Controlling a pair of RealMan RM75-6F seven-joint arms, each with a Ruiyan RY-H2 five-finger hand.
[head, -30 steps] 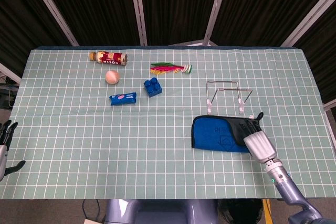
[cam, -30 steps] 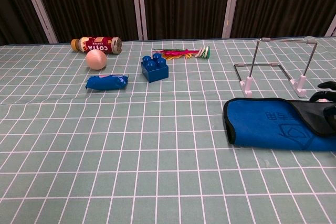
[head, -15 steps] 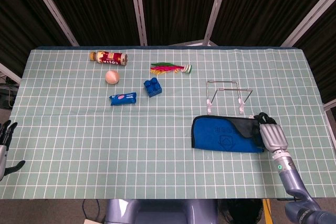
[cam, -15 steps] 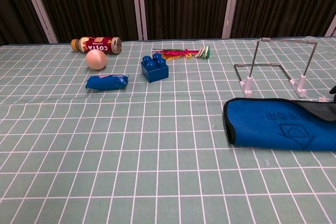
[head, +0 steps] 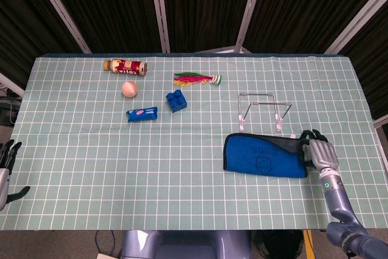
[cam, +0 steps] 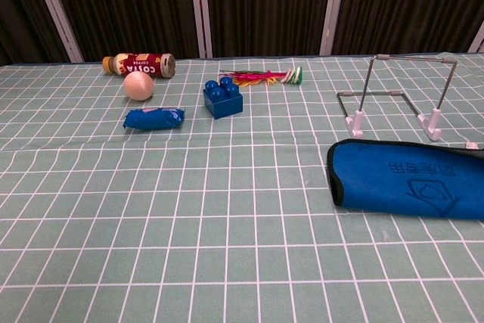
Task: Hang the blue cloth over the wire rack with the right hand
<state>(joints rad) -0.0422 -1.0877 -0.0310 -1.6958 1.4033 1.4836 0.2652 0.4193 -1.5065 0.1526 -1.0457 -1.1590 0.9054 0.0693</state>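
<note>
Over the last second the right robot hand [head: 317,153] has slid off the top of the blue cloth [head: 264,155] to its right edge, dragging it slightly that way; whether the fingers now pinch that edge or only touch it I cannot tell. The cloth lies flat on the worktop [head: 182,174] just in front of the wire rack [head: 263,111], so the lift seems yet to come. The bottle [head: 125,65] reads "COSTA"; the cloth's print is illegible, and the left robot hand [head: 6,157] hangs spread off the worktop's edge.
</note>
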